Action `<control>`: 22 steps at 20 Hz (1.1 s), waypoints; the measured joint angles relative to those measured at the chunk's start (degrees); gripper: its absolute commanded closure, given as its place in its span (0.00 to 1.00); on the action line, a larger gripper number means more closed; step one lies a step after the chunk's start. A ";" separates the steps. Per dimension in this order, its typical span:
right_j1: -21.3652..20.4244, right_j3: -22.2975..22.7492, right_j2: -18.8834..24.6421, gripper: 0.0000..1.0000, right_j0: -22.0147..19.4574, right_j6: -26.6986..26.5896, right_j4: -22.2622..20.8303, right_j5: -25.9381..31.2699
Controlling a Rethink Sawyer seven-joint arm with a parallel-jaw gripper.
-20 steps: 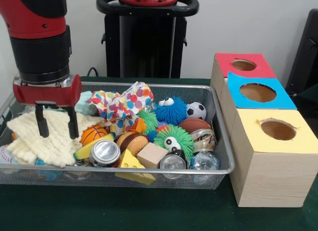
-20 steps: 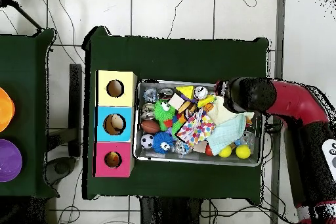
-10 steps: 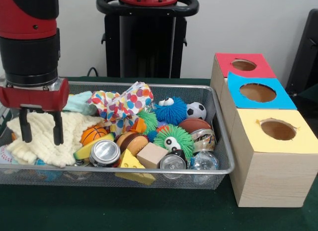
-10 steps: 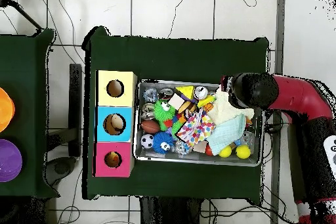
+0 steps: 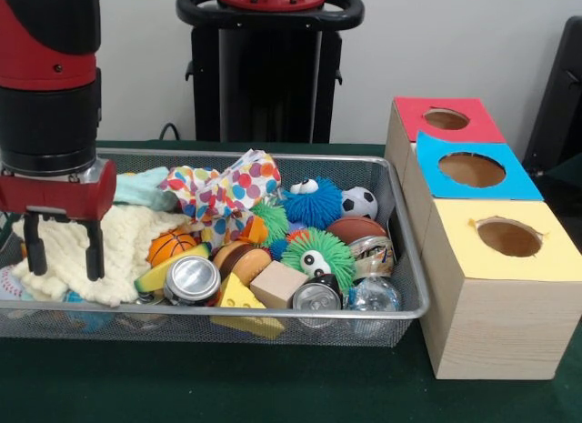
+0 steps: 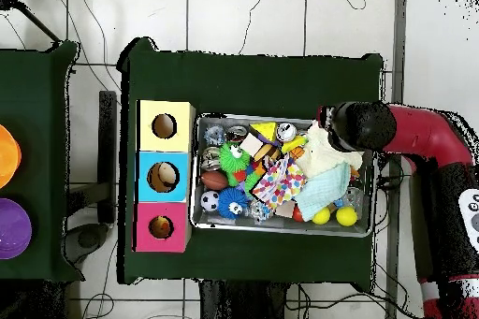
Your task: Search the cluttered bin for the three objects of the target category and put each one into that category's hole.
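Jaws (image 5: 62,250) shifted away from the boxes over cream cloth (image 5: 109,250); basketball (image 5: 171,245) beside.

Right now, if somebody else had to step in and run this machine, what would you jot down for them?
Gripper: open, empty, fingers pointing down over the cream cloth at the end of the wire bin farthest from the boxes.
Bin: full of clutter, including a spotted cloth, cans, furry balls, a small basketball, a soccer ball, a wooden block.
Boxes: red, blue and yellow holes beside the bin.
Done: the pictures show nothing held or on its way to a hole.
Left: pick out the three target things and drop each in its hole.
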 measured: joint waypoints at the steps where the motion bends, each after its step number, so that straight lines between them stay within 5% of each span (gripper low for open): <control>1: 0.27 -0.14 0.00 0.00 0.01 0.00 -0.02 0.00; 22: 6.81 -3.90 0.08 0.00 0.81 0.00 -0.13 0.01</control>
